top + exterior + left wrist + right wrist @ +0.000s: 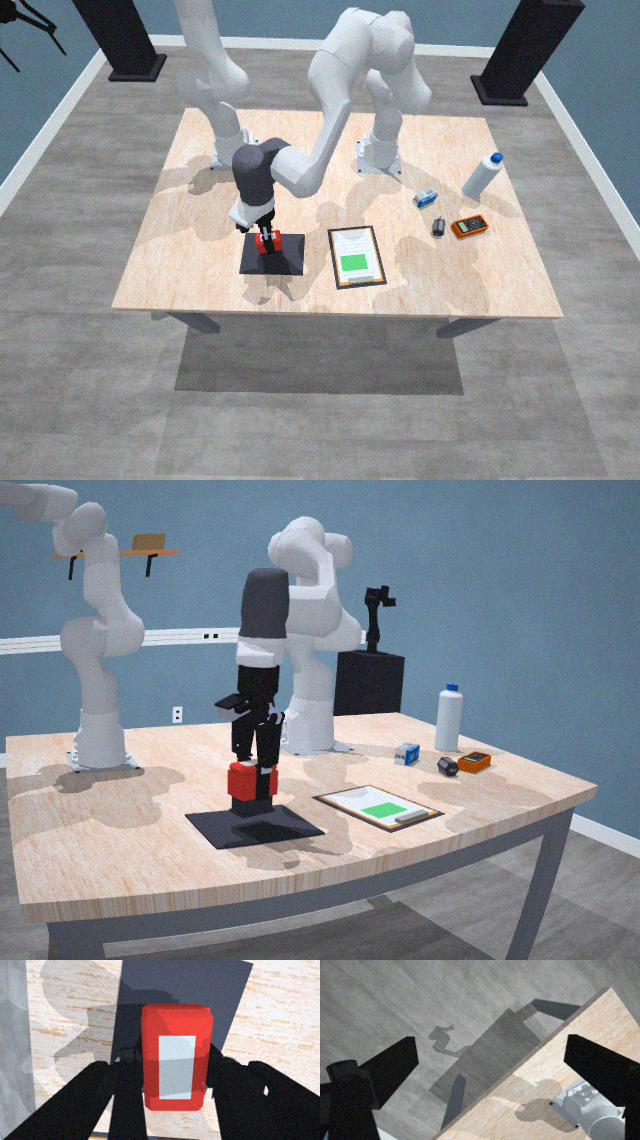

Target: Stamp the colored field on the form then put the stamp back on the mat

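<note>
The stamp (277,239) (240,782) (176,1020) has a red body with a pale label on top and a black base. It is upright, a little above the dark mat (293,264) (206,827) (195,979), its shadow apart from its base. My left gripper (268,243) (253,783) (170,1044) points down and is shut on the stamp's red body, one finger on each side. The form (351,241) (356,796) lies on a clipboard beside the mat, with a plain green field (354,262) (383,809). My right gripper (490,1049) is open and empty, away from these things.
A blue and white box (425,198) (406,754), a dark small weight (438,227) (447,766), an orange multimeter (469,226) (474,762) and a white bottle (480,177) (448,720) stand or lie beyond the clipboard. The clipboard's metal clip (360,280) (411,815) faces the table's front edge.
</note>
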{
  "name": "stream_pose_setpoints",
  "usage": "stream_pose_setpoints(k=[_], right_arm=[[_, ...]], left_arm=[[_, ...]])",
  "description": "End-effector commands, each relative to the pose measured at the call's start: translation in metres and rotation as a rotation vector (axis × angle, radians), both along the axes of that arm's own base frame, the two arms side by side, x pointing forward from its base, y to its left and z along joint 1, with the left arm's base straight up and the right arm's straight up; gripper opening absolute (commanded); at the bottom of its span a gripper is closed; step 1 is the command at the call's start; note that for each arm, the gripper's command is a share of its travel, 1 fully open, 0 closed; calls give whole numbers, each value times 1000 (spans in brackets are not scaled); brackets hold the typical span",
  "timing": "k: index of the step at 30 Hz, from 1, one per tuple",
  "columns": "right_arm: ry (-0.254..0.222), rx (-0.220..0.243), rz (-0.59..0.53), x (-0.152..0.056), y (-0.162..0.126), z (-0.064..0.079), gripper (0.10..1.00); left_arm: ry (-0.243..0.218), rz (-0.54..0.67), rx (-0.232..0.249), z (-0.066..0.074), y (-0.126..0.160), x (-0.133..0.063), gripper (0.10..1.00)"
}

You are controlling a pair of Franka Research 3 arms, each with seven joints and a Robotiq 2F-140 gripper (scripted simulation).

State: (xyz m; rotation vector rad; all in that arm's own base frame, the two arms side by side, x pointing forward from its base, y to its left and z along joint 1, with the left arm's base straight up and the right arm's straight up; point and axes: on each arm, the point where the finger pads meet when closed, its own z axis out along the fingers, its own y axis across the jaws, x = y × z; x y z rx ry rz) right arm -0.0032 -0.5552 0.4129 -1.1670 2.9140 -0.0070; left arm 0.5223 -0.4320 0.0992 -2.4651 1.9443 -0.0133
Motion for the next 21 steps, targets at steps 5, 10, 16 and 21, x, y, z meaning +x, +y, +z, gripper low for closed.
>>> stream_pose_setpoints(k=[5,10,16,21], right_arm=[[0,0,0,0,0,0,1000],[0,0,0,0,0,0,1000],[0,0,0,0,0,0,1000],[0,0,0,0,0,0,1000]], left_arm=[[8,5,4,9,1,-3,272],[8,5,4,9,1,-3,272],[8,2,4,9,7,-1,272],[8,-7,5,10,30,7,272]])
